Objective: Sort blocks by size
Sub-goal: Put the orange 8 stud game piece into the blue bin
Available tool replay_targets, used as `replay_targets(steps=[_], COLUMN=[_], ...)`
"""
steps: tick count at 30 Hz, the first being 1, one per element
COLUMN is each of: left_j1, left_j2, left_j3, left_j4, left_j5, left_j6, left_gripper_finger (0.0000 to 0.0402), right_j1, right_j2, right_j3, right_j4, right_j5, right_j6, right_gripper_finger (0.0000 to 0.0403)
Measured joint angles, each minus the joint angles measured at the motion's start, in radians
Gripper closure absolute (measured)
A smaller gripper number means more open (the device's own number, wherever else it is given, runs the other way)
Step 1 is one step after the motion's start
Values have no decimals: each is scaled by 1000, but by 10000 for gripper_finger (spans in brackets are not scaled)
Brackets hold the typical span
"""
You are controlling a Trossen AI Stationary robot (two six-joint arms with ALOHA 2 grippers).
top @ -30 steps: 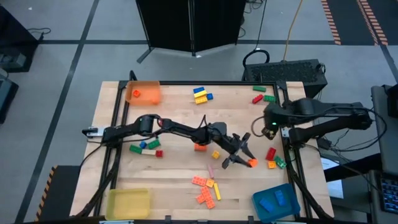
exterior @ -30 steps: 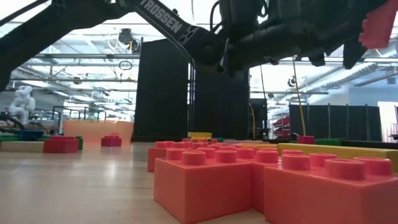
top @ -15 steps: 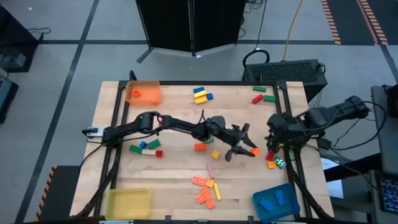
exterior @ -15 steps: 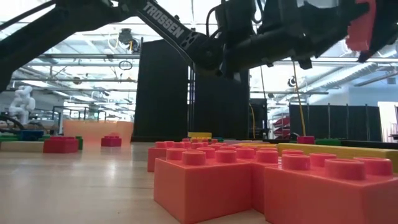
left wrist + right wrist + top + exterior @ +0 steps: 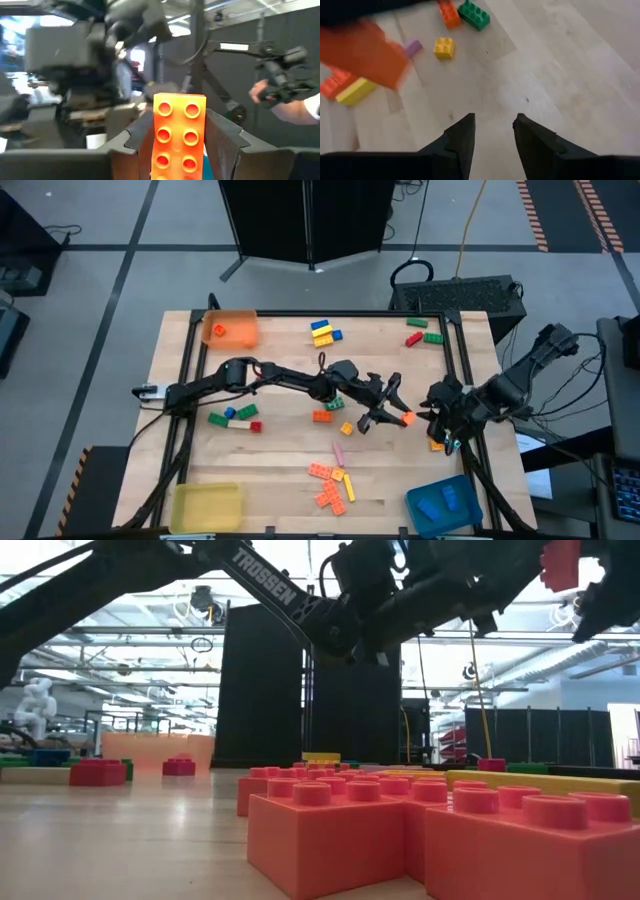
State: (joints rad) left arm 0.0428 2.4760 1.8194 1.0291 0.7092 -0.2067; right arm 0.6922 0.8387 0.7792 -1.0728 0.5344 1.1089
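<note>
My left gripper [image 5: 388,408] is above the table's middle, shut on an orange two-by-four brick [image 5: 179,134], which also shows in the high view [image 5: 405,419] and high up in the low view [image 5: 560,562]. My right gripper [image 5: 492,132] is open and empty. It hovers over bare wood near the table's right edge [image 5: 440,418], just right of the held brick. Loose blocks lie flat on the table: an orange one [image 5: 449,12], a green one [image 5: 474,14], a small yellow one [image 5: 443,46] and an orange cluster [image 5: 330,485]. My left gripper pinches the orange brick by its two long sides [image 5: 155,150] between its two fingers. The brick lies along the fingers, its studded face turned to the wrist camera and its free end [image 5: 179,100] sticking out past the fingertips. It is lifted clear of the table.
An orange tray [image 5: 230,328] stands at the far left, a yellow tray [image 5: 205,505] at the near left and a blue tray [image 5: 445,502] holding blue bricks at the near right. More blocks lie at the far middle [image 5: 322,332], far right [image 5: 420,335] and left [image 5: 235,417].
My left gripper has risen and drawn toward the far edge with the orange brick, which stays held clear of the table. My right gripper has swung from the far right toward the near edge, coming down close beside the held brick.
</note>
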Motion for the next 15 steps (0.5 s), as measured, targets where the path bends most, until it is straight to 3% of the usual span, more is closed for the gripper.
replay_targets(steps=[5, 10, 15], left_j1=[20, 38, 44], left_j2=[-1, -1, -1], left_j3=[0, 0, 0], left_j4=[21, 17, 15], left_j5=[5, -22, -82], left_j6=[-48, -46, -23], left_gripper_finger=[262, 262, 262], right_j1=[106, 135, 134], right_j2=[0, 1, 20], right_j3=[-98, -173, -248], right_j4=[62, 217, 309], right_j5=[150, 298, 290], right_j6=[114, 80, 83], right_gripper_finger=[282, 280, 280])
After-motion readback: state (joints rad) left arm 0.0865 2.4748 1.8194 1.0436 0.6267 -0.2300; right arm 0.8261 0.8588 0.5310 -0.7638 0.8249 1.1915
